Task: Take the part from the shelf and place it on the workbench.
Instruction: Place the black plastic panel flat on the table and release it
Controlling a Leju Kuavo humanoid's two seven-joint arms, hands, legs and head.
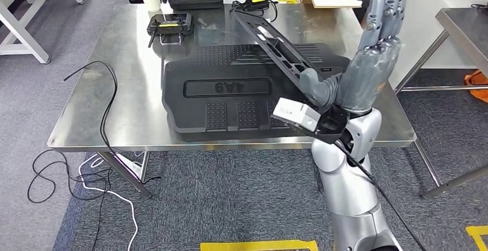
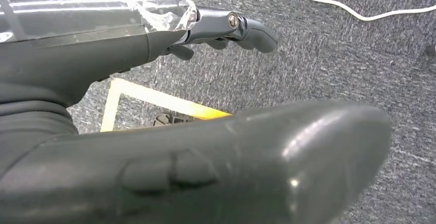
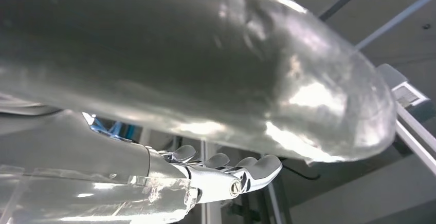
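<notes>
In your head view, the right hand (image 1: 368, 69) stands at three o'clock over the stainless-steel workbench (image 1: 129, 75), fingers pointing straight up and thumb in front of the near end of the long black slotted plastic part (image 1: 276, 42); it lies on the bench behind the open, empty hand, slanting up toward twelve o'clock above the large black ribbed moulded panel (image 1: 230, 92) lying flat at the bench's centre. A small white block (image 1: 296, 114) sits at the wrist, just right of centre. A black handheld controller with a yellow strip (image 1: 168, 26) rests at eleven o'clock. In your left wrist view, the left hand (image 2: 226, 29) hangs over grey carpet (image 2: 349, 54), fingers loosely extended with nothing in them. In your right wrist view, the right hand's fingers (image 3: 247, 170) reach out straight past the thick thumb.
</notes>
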